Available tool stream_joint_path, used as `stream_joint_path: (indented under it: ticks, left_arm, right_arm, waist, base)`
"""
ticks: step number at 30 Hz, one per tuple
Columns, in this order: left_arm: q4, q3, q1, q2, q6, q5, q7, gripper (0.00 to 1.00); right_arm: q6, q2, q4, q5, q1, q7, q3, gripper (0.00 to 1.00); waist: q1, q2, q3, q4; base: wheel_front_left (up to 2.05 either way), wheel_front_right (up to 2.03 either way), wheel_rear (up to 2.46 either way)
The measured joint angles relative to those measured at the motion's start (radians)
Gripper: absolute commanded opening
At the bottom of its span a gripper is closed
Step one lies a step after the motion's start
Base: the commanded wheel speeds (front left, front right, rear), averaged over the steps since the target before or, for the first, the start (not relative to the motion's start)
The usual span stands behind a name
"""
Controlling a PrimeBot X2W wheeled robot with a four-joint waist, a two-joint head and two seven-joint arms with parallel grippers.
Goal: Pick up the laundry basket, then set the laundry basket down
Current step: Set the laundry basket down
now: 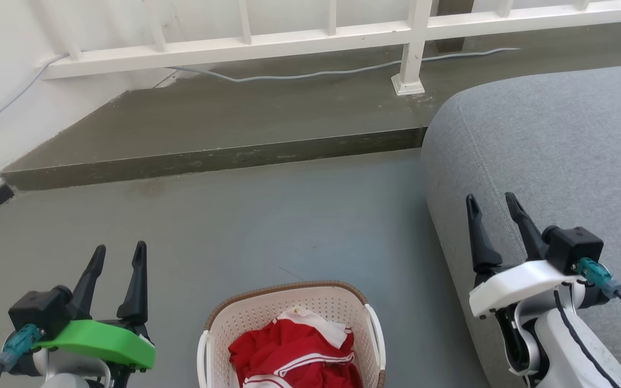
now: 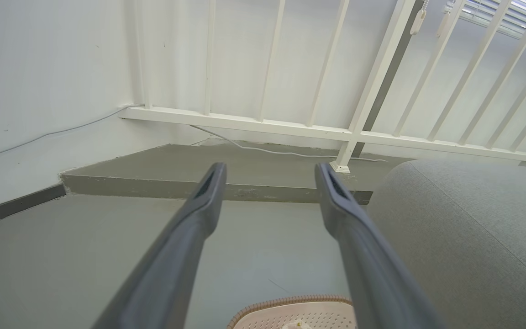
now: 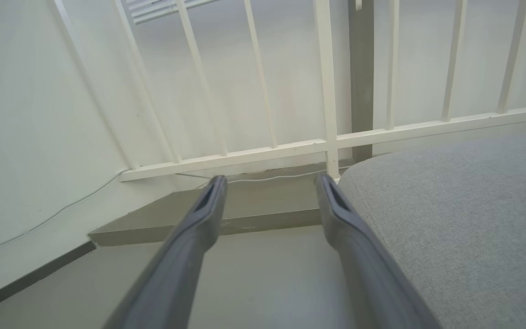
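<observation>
- The laundry basket [image 1: 259,315] sits on the gray floor [image 1: 289,215] at 6 o'clock in the head view. It's cut off by the bottom edge and has red and white clothes [image 1: 289,350] piled inside.
- Left pincer [image 1: 119,250] hangs at 8 o'clock, off to the basket's side and not touching it, fingers apart with nothing between them.
- Right pincer [image 1: 491,200] is at 4 o'clock over the edge of the gray sofa [image 1: 547,161], fingers spread and empty too, well clear of the basket.
- In the left wrist view the basket's brown rim peeks in at 6 o'clock between the two fingers.
- White railing [image 1: 289,40] runs across at 12 o'clock above a raised step [image 1: 235,118], with a thin cable [image 1: 316,73] lying on it.
</observation>
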Motion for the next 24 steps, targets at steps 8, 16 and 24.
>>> stream_joint_path:
  ticks: [8, 16, 24]
  left_arm:
    - [-0.021, 0.024, 0.037, -0.029, -0.010, 0.027, 0.000, 1.00]
    - [-0.031, 0.048, 0.055, -0.051, -0.026, 0.057, 0.000, 1.00]
    - [-0.035, 0.068, 0.070, -0.062, -0.035, 0.069, 0.000, 1.00]
  right_arm:
    - [0.010, 0.017, -0.014, -0.021, 0.024, 0.000, -0.012, 1.00]
    - [0.019, 0.028, -0.023, -0.035, 0.041, 0.000, -0.027, 1.00]
    - [0.029, 0.035, -0.026, -0.043, 0.058, 0.000, -0.045, 1.00]
  waist:
    - [0.0000, 0.0000, 0.002, 0.001]
    - [0.0000, 0.0000, 0.004, 0.003]
    - [0.0000, 0.0000, 0.004, 0.007]
  base:
    - [0.00, 0.00, 0.00]
    - [0.00, 0.00, 0.00]
    - [0.00, 0.00, 0.00]
